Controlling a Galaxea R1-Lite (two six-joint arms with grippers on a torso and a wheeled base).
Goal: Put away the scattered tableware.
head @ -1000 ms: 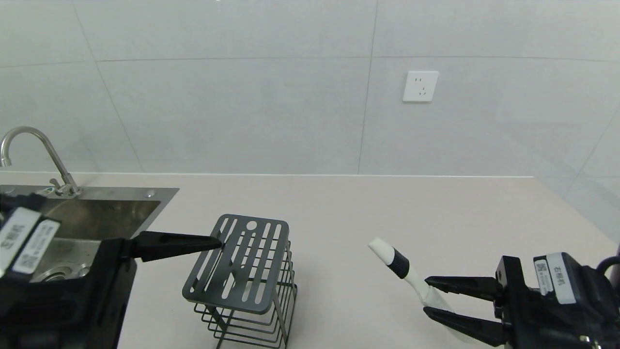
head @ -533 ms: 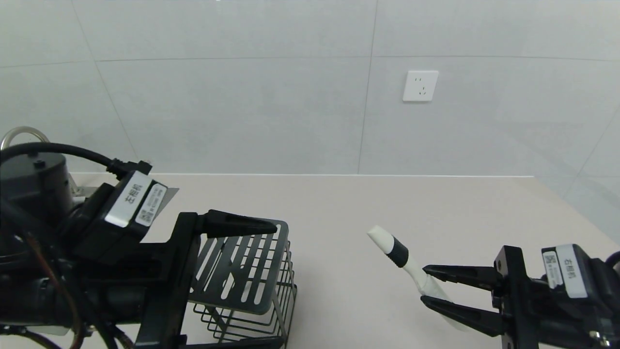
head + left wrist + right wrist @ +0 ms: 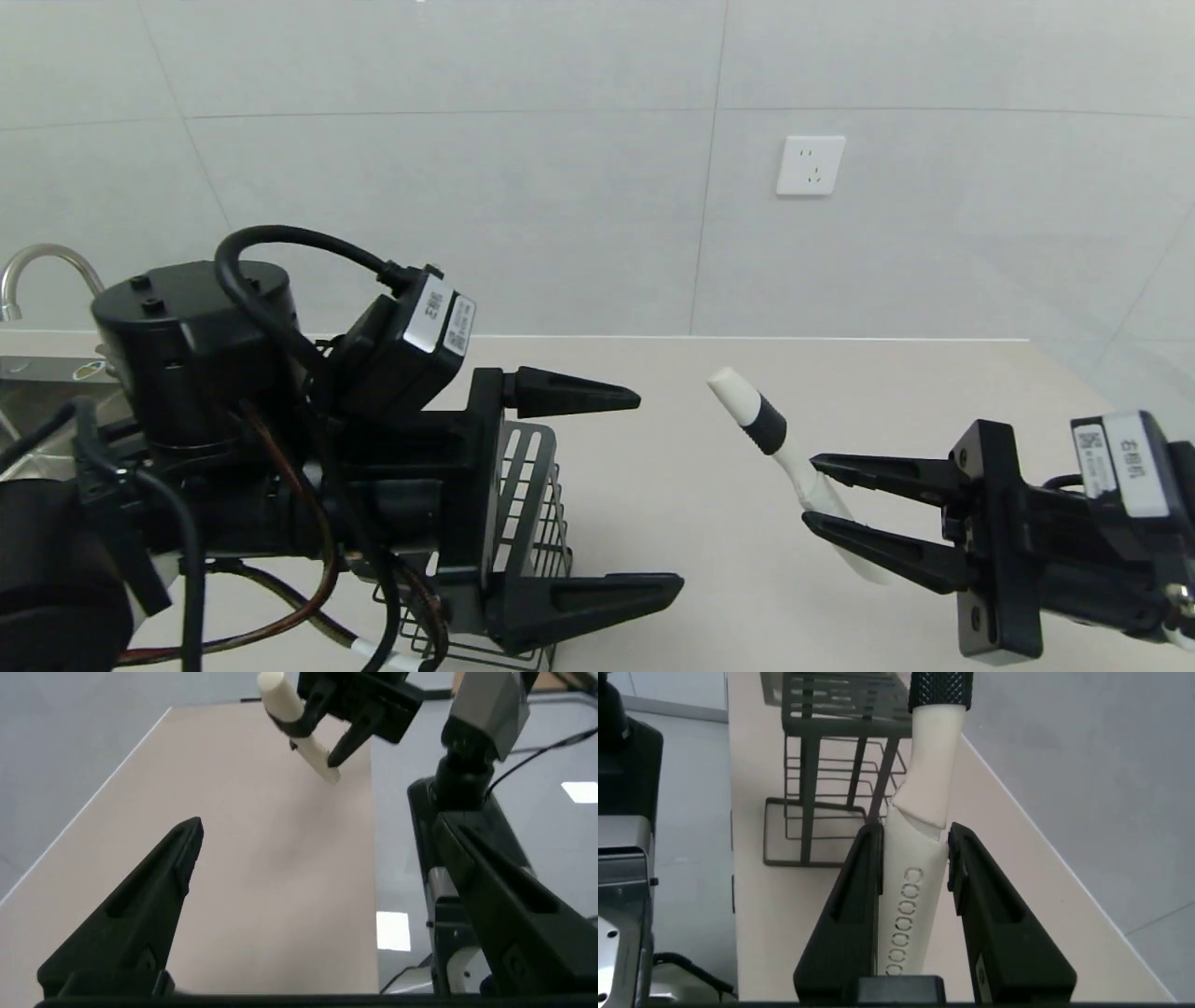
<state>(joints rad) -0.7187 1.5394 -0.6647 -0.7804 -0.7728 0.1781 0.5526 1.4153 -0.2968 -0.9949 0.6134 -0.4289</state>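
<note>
While the right pincer (image 3: 810,490) is clamping the utensil (image 3: 766,429), its long axis is slanting toward the rack (image 3: 527,485), near which the left pincer (image 3: 660,493) is gaping wide.

You can't see most of the wire rack (image 3: 527,485), lower centre: left gripper (image 3: 661,493) covers it. Faucet (image 3: 51,261), middle left, is cut by the frame edge.

One white utensil (image 3: 766,431) with a single black band is here, along with one dark wire rack (image 3: 528,495) and one countertop (image 3: 887,392). There is also one sink (image 3: 42,397), one faucet (image 3: 39,261) and one wall socket (image 3: 810,165).
</note>
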